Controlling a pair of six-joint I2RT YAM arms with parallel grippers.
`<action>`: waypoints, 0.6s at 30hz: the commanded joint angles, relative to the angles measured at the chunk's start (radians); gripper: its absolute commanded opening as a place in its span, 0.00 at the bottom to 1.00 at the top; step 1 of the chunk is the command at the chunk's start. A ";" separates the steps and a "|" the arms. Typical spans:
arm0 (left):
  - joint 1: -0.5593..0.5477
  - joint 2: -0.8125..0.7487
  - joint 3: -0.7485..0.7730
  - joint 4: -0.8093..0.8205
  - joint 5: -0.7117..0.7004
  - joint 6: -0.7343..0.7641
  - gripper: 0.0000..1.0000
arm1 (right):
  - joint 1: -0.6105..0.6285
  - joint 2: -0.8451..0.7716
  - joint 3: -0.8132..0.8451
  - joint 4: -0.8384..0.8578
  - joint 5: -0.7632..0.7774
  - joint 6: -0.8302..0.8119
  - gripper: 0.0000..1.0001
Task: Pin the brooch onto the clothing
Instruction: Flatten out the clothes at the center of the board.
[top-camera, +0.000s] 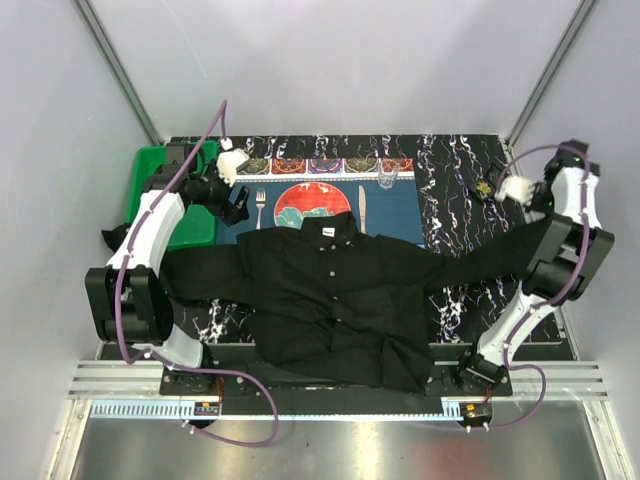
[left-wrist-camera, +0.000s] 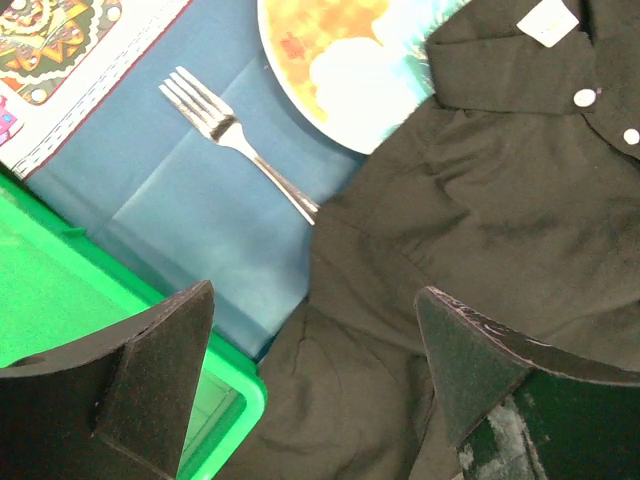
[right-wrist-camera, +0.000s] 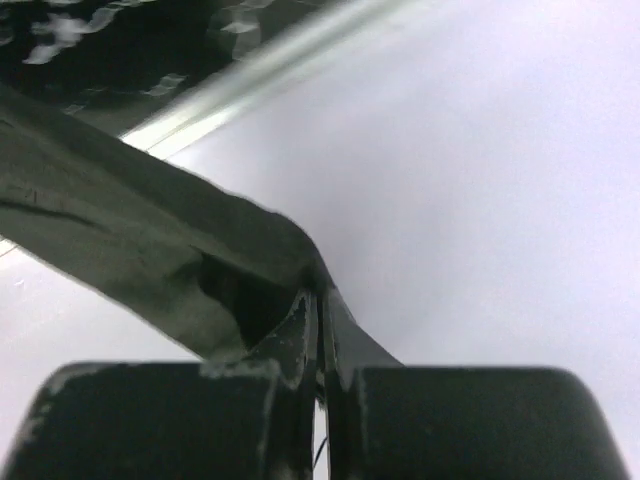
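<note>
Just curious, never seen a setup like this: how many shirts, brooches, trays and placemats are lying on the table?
Black long-sleeved button-up shirt: 1
Tiny golden brooch: 1
Green plastic tray: 1
Blue patterned placemat: 1
Total: 4

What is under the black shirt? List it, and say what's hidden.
The shirt lies over the blue placemat. The handle end of the fork and one edge of the plate run beneath it. Anything else underneath is covered.

White-and-black arms (top-camera: 150, 235) – purple cables (top-camera: 213, 125) – scuffed black fingers (left-wrist-camera: 160, 370).
</note>
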 joint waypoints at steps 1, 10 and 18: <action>0.059 0.014 0.065 0.020 0.038 -0.052 0.86 | -0.095 -0.280 0.069 -0.039 -0.293 0.095 0.00; 0.137 -0.026 0.020 0.009 0.028 -0.003 0.86 | -0.299 -0.747 -0.775 0.373 -0.318 -0.396 0.46; 0.235 -0.036 -0.001 -0.098 -0.046 0.136 0.86 | -0.351 -0.645 -0.647 0.297 -0.240 -0.314 0.80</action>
